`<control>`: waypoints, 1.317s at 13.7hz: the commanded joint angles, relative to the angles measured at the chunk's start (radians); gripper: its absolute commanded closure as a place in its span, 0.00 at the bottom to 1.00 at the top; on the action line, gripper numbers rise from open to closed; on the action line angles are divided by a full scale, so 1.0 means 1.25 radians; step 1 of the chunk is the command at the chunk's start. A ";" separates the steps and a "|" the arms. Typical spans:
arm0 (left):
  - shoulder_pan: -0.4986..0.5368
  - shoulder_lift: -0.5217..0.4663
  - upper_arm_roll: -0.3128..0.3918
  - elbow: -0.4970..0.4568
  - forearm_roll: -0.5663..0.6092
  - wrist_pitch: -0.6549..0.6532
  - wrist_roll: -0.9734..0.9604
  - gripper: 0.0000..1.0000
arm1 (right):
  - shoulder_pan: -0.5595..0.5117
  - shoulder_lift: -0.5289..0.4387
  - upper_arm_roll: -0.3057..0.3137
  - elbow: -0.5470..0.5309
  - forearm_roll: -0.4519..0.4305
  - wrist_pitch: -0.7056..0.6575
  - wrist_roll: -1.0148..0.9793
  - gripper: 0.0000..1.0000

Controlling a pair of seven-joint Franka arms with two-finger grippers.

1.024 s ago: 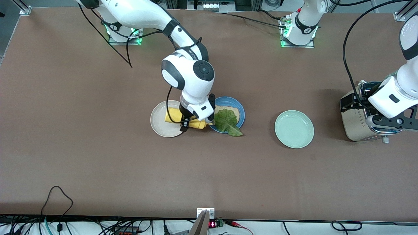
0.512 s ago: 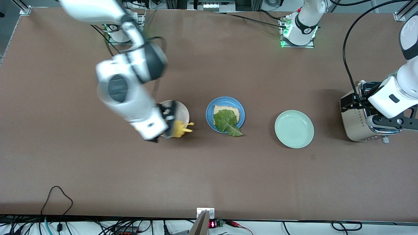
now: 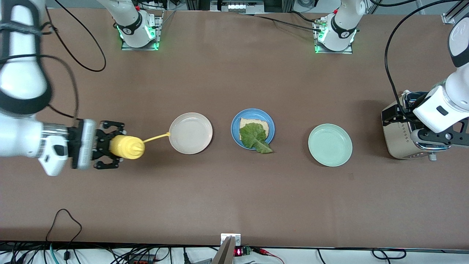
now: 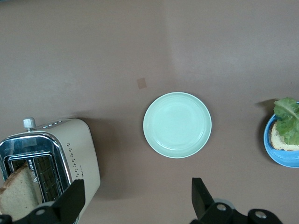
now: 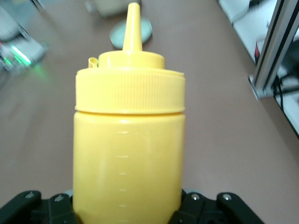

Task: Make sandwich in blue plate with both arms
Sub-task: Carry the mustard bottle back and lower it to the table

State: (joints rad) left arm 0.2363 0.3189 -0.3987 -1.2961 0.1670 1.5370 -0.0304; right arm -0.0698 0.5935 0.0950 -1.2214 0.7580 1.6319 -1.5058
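The right gripper [image 3: 110, 145], over bare brown tabletop [image 3: 220, 198] at its arm's end, clamps a yellow plastic squeeze bottle [image 3: 126, 146], cap strap reaching toward the pale pinkish round plate [image 3: 190, 132]. Next stands the round blue plate [image 3: 236, 137] bearing one bread slice [image 3: 256, 124] under crinkled green lettuce [image 3: 253, 136] overhanging its rim, then the mint-green plate [image 3: 330, 145]. The left gripper [image 4: 135, 198], jaws spread, waits over the beige toaster [image 3: 397, 137]; its lettering is unreadable.

Yellow bottle [image 3: 126, 146], blue plate [image 3: 235, 121] w/ green lettuce [image 3: 253, 135], mint plate [image 3: 329, 145].

The brown table [image 3: 234, 190] bears three plates [image 3: 330, 145] and a toaster [image 3: 399, 135].
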 commanded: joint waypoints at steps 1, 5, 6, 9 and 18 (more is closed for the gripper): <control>0.005 -0.006 -0.003 0.007 -0.011 -0.013 -0.003 0.00 | -0.090 0.023 0.021 -0.061 0.161 -0.060 -0.175 0.89; 0.005 -0.006 -0.003 0.007 -0.011 -0.013 -0.003 0.00 | -0.197 0.152 0.021 -0.064 0.281 -0.192 -0.402 0.89; 0.005 -0.006 -0.003 0.007 -0.011 -0.013 -0.003 0.00 | -0.214 0.190 0.021 -0.062 0.302 -0.212 -0.461 0.89; 0.005 -0.006 -0.003 0.007 -0.011 -0.013 -0.004 0.00 | -0.250 0.289 0.021 -0.062 0.332 -0.254 -0.594 0.89; 0.006 -0.006 0.001 0.007 -0.011 -0.015 -0.003 0.00 | -0.289 0.436 0.020 -0.062 0.345 -0.272 -0.783 0.89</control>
State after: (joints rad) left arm 0.2374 0.3189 -0.3966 -1.2961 0.1670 1.5359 -0.0304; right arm -0.4079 1.1229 0.0974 -1.3192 1.1716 1.3158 -2.4747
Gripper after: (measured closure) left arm 0.000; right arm 0.546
